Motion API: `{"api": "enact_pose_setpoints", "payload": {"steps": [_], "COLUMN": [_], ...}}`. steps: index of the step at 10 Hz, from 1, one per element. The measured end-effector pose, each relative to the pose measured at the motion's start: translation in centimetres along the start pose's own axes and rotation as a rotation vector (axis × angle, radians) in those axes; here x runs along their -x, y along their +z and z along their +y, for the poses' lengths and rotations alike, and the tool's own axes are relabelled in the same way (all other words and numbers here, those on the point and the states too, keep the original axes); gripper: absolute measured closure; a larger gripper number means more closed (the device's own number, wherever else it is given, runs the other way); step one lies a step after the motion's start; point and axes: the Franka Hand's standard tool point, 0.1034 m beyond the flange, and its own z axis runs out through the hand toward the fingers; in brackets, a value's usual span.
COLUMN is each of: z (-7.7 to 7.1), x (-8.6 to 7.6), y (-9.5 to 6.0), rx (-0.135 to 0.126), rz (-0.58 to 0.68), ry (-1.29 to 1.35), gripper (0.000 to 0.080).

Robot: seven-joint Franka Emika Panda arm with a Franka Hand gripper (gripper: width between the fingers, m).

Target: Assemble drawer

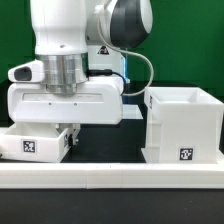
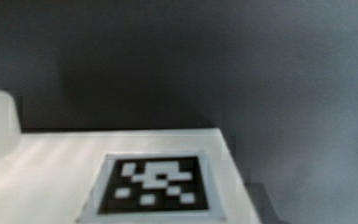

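A shallow white drawer tray (image 1: 35, 143) with a black-and-white tag lies at the exterior view's lower left. My gripper (image 1: 71, 129) is down at the tray's right end, right against it. Its fingers are mostly hidden behind the hand and the tray, but the jaws are closed on something thin, most likely the tray's end wall. The wrist view has in its lower part a white tray surface (image 2: 51, 165) with a large tag (image 2: 155, 184), very close to the camera, and shows no fingers. The tall square drawer housing (image 1: 185, 122) stands upright at the exterior view's right, apart from the tray, open at the top.
A long white border rail (image 1: 110, 172) runs along the front of the dark table. A green wall is behind. Dark table shows between the tray and the housing (image 1: 110, 150).
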Motion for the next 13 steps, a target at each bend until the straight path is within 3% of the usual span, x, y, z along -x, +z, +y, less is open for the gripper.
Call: {"api": "enact_pose_setpoints", "payload": {"steps": [2, 4, 7, 11, 12, 13], "z": [-0.3, -1.5, -2.0, -1.8, -2.0, -2.3], "x": [0.1, 0.1, 0.6, 0.8, 0.5, 0.8], "y": [-0.3, -2.8, -3.9, -3.4, -3.3, -3.1], "rx": [-0.003, -0.031, -0.053, -0.051, -0.022, -0.015], "rz": [-0.009, -0.035, -0.060, -0.062, -0.039, -0.042], "ry": [-0.012, -0.098, -0.216, -0.340, -0.520, -0.628], "gripper": [0.0758, 0.0758, 0.0758, 0.0758, 0.0758, 0.0758]}}
